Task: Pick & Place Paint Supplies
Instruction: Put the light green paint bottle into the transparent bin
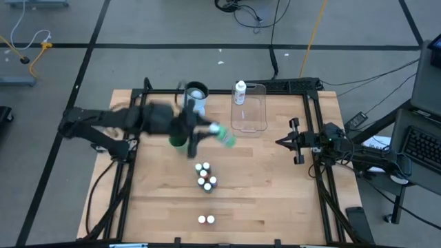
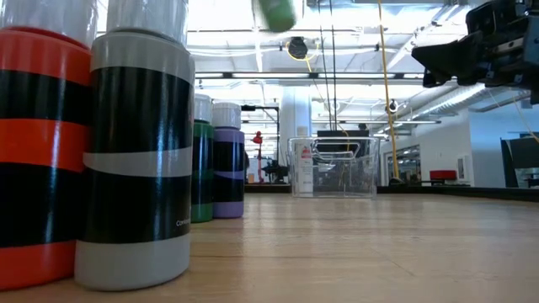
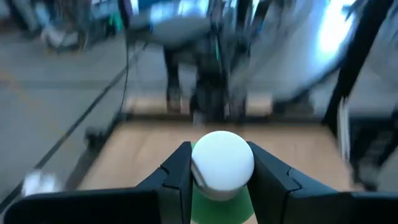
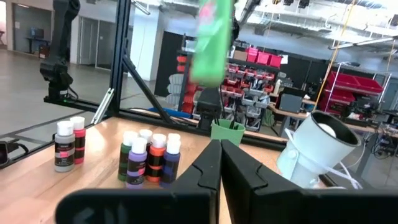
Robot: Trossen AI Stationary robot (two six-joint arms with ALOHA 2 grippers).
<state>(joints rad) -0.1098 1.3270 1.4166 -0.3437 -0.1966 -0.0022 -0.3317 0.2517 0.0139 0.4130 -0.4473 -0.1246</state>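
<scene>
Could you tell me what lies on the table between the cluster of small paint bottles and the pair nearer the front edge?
Nothing: in the high view, only bare wood separates the cluster of small paint bottles from the pair.

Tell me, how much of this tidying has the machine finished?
Done: one white bottle stands in the clear tray. In hand: the left gripper grips the tall green bottle, lifted above the table. Left: the small paint bottles clustered mid-table and a pair nearer the front. The right gripper waits, shut.
</scene>
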